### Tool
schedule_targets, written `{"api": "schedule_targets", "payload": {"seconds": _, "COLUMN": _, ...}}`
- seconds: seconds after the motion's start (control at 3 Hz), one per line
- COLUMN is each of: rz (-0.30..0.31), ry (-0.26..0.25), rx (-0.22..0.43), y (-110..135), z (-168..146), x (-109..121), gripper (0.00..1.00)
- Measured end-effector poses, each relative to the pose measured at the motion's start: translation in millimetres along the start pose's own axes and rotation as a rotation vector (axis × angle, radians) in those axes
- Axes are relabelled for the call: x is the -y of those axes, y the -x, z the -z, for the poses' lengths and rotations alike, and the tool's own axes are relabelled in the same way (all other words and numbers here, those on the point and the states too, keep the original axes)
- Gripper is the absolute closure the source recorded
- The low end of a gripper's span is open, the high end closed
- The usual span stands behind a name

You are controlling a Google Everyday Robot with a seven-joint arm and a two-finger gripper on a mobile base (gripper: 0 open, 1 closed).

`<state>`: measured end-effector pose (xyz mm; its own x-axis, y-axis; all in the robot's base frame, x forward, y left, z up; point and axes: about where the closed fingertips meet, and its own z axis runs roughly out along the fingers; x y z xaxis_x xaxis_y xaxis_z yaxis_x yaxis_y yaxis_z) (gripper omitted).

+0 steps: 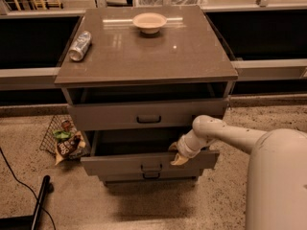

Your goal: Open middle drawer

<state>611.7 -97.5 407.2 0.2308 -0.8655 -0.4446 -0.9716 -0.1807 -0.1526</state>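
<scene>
Releasing middle drawer [120, 164] with gripper [175, 153] at front's right end | opening jaws over its top edge | showing drawer partly pulled out | leaving handle [151, 167] left of jaws

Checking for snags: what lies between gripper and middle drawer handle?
Nothing: camera view shows bare middle drawer front between handle and gripper at its top-right edge.

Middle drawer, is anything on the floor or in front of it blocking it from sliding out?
Nothing visible does. The gripper is at the top right edge of the middle drawer, and the floor ahead of it is bare. The wire basket sits off to the left, beside the cabinet.
</scene>
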Motion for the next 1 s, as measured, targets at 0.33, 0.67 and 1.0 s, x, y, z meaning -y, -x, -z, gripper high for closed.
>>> {"api": "schedule_targets", "payload": {"seconds": 0.33, "rz": 0.000, "ry": 0.000, "rx": 0.000, "y": 0.0, "z": 0.0, "x": 0.0, "gripper": 0.34}}
{"api": "schedule_targets", "payload": {"seconds": 0.67, "rz": 0.000, "ry": 0.000, "rx": 0.000, "y": 0.0, "z": -0.1, "x": 0.0, "gripper": 0.11}}
{"api": "schedule_targets", "payload": {"seconds": 1.0, "rz": 0.000, "ry": 0.001, "rx": 0.000, "y": 0.0, "z": -0.2, "x": -0.2, "gripper": 0.00}}
